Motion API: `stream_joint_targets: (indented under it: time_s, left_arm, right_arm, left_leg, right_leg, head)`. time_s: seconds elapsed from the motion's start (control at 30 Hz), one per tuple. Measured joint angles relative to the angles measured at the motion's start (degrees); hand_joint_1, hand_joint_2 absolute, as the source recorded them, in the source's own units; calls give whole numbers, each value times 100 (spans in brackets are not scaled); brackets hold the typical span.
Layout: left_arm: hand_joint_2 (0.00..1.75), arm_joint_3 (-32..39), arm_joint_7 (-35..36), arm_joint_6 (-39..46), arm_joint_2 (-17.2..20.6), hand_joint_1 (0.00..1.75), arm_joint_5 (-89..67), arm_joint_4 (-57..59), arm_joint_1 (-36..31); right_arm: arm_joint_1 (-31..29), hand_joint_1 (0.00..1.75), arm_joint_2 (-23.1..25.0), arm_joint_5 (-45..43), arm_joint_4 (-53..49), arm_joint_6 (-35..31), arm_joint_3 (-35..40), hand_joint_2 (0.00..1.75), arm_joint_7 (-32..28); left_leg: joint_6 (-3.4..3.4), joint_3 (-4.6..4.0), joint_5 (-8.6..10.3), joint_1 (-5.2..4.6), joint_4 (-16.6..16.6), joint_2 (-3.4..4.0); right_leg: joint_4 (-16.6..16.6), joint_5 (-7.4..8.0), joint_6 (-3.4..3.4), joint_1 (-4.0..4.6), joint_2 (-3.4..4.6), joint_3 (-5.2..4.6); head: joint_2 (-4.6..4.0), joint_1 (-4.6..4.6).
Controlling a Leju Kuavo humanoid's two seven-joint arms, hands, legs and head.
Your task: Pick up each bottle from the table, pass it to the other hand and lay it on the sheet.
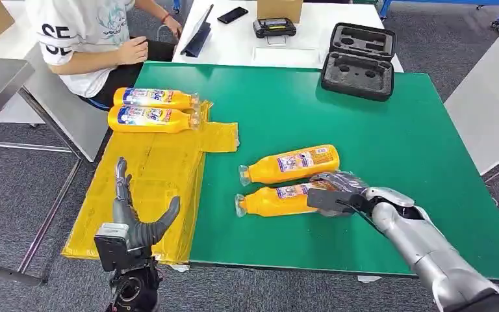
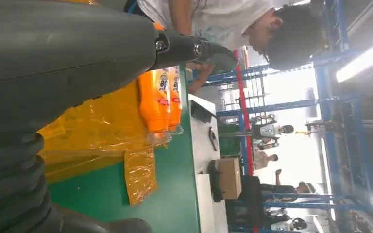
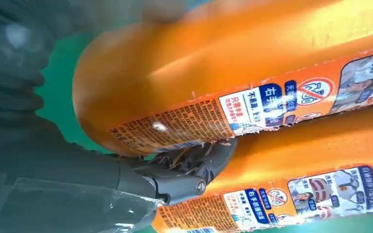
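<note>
Two orange bottles lie side by side on the green table (image 1: 396, 149). My right hand (image 1: 336, 188) wraps the base end of the nearer bottle (image 1: 273, 200), which still lies on the table; the farther bottle (image 1: 292, 164) lies just beyond it. In the right wrist view my fingers sit wedged between the gripped bottle (image 3: 223, 63) and the other bottle (image 3: 311, 160). Two more orange bottles (image 1: 153, 98) (image 1: 149, 119) lie at the far end of the yellow sheet (image 1: 149, 175). My left hand (image 1: 133, 214) hovers over the sheet's near end, fingers spread, holding nothing.
A person (image 1: 91, 32) sits at the far left, hands clear of the sheet. A black foam case (image 1: 358, 60) stands on the table's far right. Behind is a white table (image 1: 234, 45) with a tablet, a phone and a small device.
</note>
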Motion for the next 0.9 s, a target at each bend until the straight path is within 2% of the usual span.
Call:
stream_joint_targets:
  time_s: [0.17, 0.37, 0.5, 0.9]
  left_arm:
    - [175, -9, 157, -155, 0, 0, 207, 24, -16]
    - [175, 46, 168, -625, 31, 0, 855, 26, 30]
    - [175, 218, 158, -761, 46, 0, 1086, 7, 47]
    - [175, 608, 37, -811, 48, 0, 1165, -485, 250]
  right_arm:
    - [290, 175, 9, -607, -102, -59, -59, 175, -661]
    - [1221, 175, 245, -1251, -866, -276, -615, 175, -1703]
    - [1814, 175, 647, -1209, -1427, -378, -1123, 175, -1707]
    - [2171, 175, 1178, -1124, -1725, -298, -1921, 175, -1627]
  left_leg:
    - [0, 3, -1, 1, 0, -2]
    - [-4, -5, -5, 7, -1, -4]
    - [-6, -6, -7, 7, -2, -3]
    - [-4, -5, -3, 6, -1, -3]
  right_leg:
    - [0, -1, 0, 2, -2, 4]
    - [1, -4, -3, 9, -3, 3]
    - [1, -6, -5, 12, -3, -1]
    - [1, -5, -4, 6, -4, 0]
  head:
    - [0, 0]
    - [0, 2]
    - [0, -2]
    - [0, 0]
